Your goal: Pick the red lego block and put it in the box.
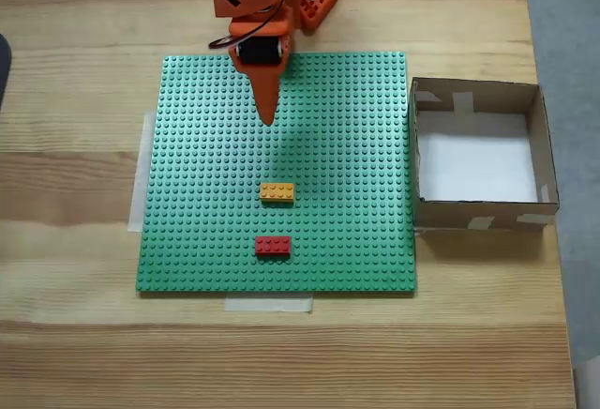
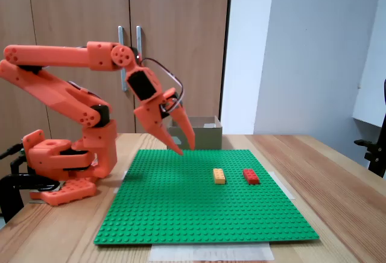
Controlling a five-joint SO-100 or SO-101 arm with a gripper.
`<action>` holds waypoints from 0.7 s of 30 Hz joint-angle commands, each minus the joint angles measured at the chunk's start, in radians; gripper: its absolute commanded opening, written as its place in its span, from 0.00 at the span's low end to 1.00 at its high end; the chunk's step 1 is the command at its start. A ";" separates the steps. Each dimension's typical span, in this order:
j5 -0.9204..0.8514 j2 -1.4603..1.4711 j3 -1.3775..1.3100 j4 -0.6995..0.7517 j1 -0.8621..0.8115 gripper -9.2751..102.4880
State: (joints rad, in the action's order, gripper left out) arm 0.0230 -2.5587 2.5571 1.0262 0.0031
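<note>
Cardboard walls enclose the box [image 1: 480,96], which is seen in a fixed view from above standing on the worktop [image 1: 75,62] just beside the right edge of the green baseplate [image 1: 206,146]. Its white floor is bare; pale tape patches are stuck on its brown walls. In a fixed view from the side, the box [image 2: 205,135] is partly seen beyond the far edge of the baseplate [image 2: 181,215], behind the gripper.

The red lego block [image 1: 273,246] lies flat on the baseplate, outside the box and well apart from it, toward the baseplate's near edge as seen from above. The orange-yellow brick [image 1: 277,191] is placed just beside it, one step farther up the baseplate, the two not touching. From the side, the red lego block [image 2: 251,176] and the orange-yellow brick [image 2: 219,175] are seen next to each other with a small gap between them.

The gripper [image 1: 268,118] is held above the upper middle of the baseplate, pointing downward, well apart from both bricks. In the side view the gripper [image 2: 184,149] has its two fingers slightly spread at the tips, and nothing is held between them. Strips of pale tape [image 1: 268,304] are laid along the baseplate's edges on the worktop.
</note>
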 commanded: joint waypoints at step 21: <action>-0.098 0.541 -0.676 0.232 -0.029 0.22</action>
State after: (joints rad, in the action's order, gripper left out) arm -0.0598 -2.0325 1.9482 1.2517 -0.0199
